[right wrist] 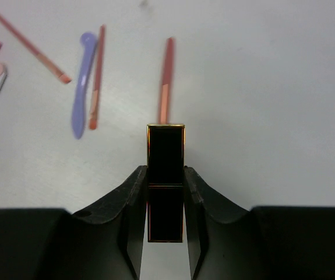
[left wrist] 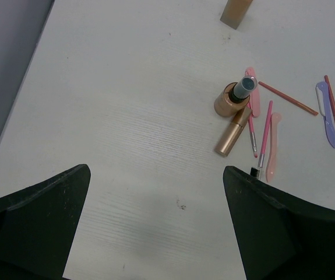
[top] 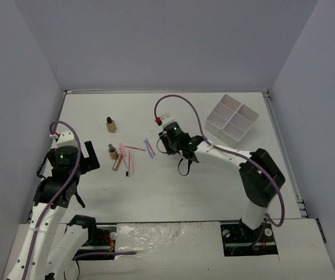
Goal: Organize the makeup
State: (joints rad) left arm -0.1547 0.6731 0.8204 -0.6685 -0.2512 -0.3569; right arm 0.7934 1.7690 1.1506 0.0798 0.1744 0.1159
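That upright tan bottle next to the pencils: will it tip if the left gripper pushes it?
Probably, if pushed high: the tan bottle stands upright on a narrow base. It looks rigid, so the left gripper can likely squeeze firmly. Round sides suggest it would roll once down.

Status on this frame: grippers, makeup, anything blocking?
Right gripper shut on black-and-gold lipstick. Left gripper open, holding nothing. Pencils and bottles loose on table. Path to tray looks open.

Back-right on table (top: pixel 214 192): tray (top: pixel 232 118). One bottle (top: pixel 110 124) stands back-left; 2nd bottle (top: pixel 113 151) nearer, w/ pencils (top: pixel 131 163) lying right of it. Further right, lipstick (right wrist: pixel 166 146) sits betw. right gripper (right wrist: pixel 166 172) fingers, well apart from tray.
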